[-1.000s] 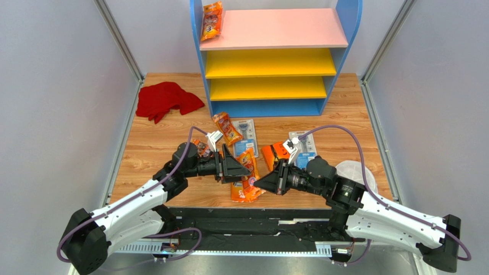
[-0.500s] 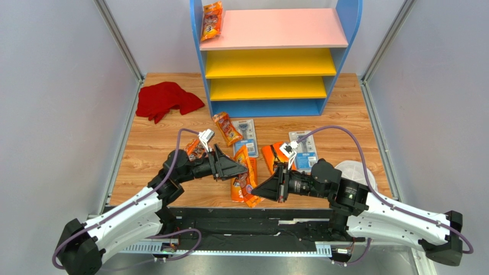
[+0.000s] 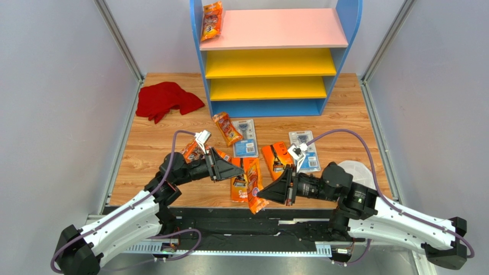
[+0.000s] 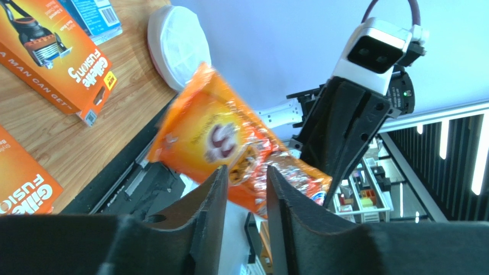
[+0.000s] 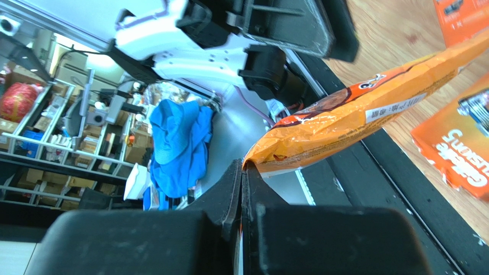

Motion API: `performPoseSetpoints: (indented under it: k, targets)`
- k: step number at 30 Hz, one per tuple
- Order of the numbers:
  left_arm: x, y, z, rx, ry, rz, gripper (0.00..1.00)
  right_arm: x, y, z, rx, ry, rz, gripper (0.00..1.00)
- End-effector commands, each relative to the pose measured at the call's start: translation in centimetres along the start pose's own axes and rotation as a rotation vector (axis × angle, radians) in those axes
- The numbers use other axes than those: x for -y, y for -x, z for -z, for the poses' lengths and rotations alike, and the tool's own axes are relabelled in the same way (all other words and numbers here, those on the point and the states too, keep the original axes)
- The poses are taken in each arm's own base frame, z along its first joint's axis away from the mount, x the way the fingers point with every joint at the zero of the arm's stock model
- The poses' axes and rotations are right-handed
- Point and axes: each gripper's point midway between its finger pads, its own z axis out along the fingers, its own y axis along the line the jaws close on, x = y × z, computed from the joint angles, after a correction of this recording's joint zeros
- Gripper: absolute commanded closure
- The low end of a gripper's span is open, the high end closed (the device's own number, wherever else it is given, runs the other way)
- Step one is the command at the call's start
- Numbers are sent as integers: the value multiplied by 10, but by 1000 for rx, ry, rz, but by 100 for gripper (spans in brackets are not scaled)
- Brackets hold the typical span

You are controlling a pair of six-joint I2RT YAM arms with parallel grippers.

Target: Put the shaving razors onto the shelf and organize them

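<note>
The right gripper point(image 5: 243, 172) is pinched flat on the very end of an orange bag point(image 5: 356, 112). The bag hangs in the air well in front of the shelf point(image 3: 264, 107), out by the near edge of the table point(image 3: 155, 149). The left gripper point(image 4: 244, 180) stands about a quarter open astride the bag's other end, one finger on each side. Whether its fingers press the foil yet, I cannot tell.

The step in hand looks like a hand-over from right to left. The next move calls for the left jaws to bite firmly before the right lets go, or the bag will drop. After that the left arm would have to carry it back to the shelf, most likely to the top board point(image 3: 287, 28), where another bag point(image 3: 211, 20) stands at the left end. The other packs point(image 3: 276, 156) lie flat on the table in front of the shelf.
</note>
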Motion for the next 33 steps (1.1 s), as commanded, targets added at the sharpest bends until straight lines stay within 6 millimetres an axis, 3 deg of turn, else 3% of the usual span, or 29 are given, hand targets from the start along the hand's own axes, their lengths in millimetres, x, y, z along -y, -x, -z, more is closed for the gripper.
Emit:
performPoseSetpoints:
  k: [1,3,5,8,9,12,14,16,17,19,21,24,25,33]
  targets:
    - [38,5,-3,-20,-95,-104,77,1,-7,-6,-33,7,-4,100]
    - [43,6,-3,-17,-106,-113,90,3,-8,-9,-45,-2,0,100]
    - [43,5,-2,-24,-106,-109,86,5,-3,-9,-21,-19,-2,100]
    - [36,-1,0,-50,-71,-73,43,5,6,-5,19,-44,13,100]
    - [35,-2,3,-54,-51,-59,21,5,9,-4,30,-55,18,100]
    - [12,-9,15,-73,139,23,7,7,20,3,67,-102,37,100]
    - [-6,-17,25,-79,243,108,4,7,24,6,78,-119,42,100]
    - [4,-17,25,-60,192,175,3,5,24,5,78,-110,45,100]
    - [-6,-23,25,-70,186,217,3,4,24,4,78,-103,44,100]
    - [6,-21,20,-53,103,279,3,2,23,-1,73,-83,36,100]
    - [-5,-24,17,-54,113,322,3,0,22,-5,69,-69,30,100]
    - [-6,-25,8,-74,97,346,2,-5,21,-13,57,-30,29,100]
    - [5,-22,5,-73,41,334,2,-8,20,-17,48,-11,29,100]
    - [13,-8,-7,9,-102,407,1,-25,14,-27,21,65,52,100]
